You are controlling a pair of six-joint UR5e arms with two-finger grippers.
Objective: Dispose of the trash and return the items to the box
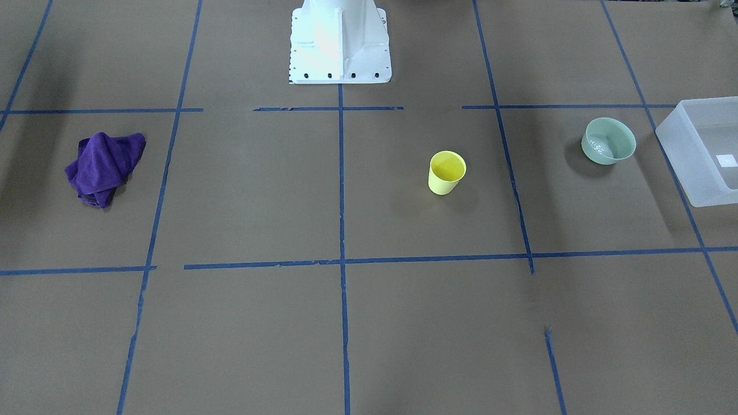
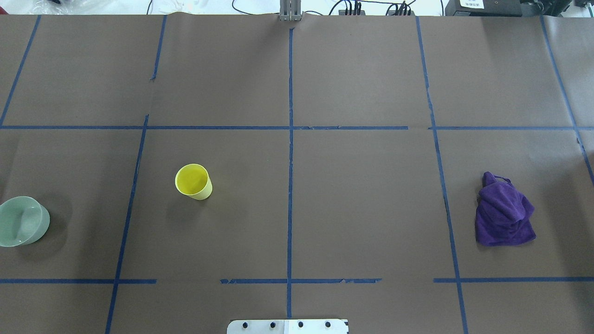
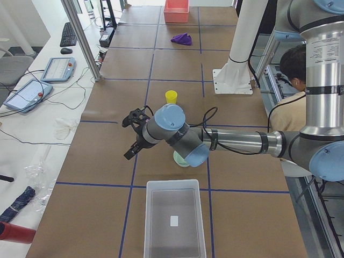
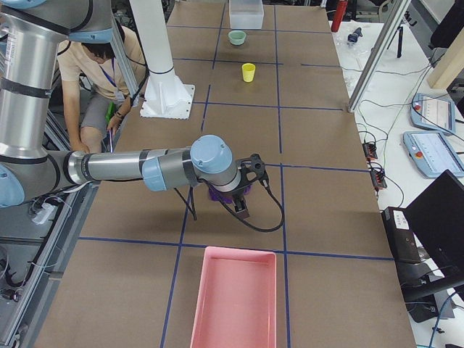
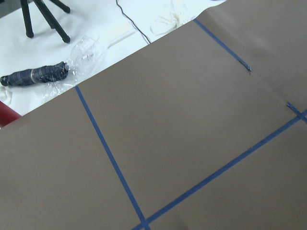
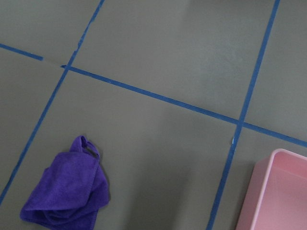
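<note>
Brown paper ruled with blue tape lines [image 1: 341,190] covers a long table [image 2: 362,195]. On the robot's left half, a small plain yellow plastic tumbler cup [image 1: 447,172] stands upright and alone. A round pale mint-green bowl [image 1: 609,140] sits further out, just beside a rectangular frosted-white translucent plastic bin [image 1: 692,153] at the table's left end. Both items are outside the bin, which looks empty, so none of the task appears done.

The left gripper [image 3: 131,137] hangs above the table near the bowl, on the side of it away from the operators, with the cup well apart. Its wrist camera shows only bare paper, tape and clutter beyond the table's edge, so it seems aimed at neither item. The right gripper [image 4: 249,187] hangs over a crumpled purple cloth [image 6: 67,196] near a pink plastic tray [image 6: 276,191], far from all 3 task things. Only the side cameras show the 2 grippers, so I cannot tell how wide their fingers are parted. Neither appears to carry anything.

Likely risks: an off-centre approach could tip the light cup, and the bowl's curved wall could slip out of a pinch. The left forearm above the bowl could knock it on a low sweep.
</note>
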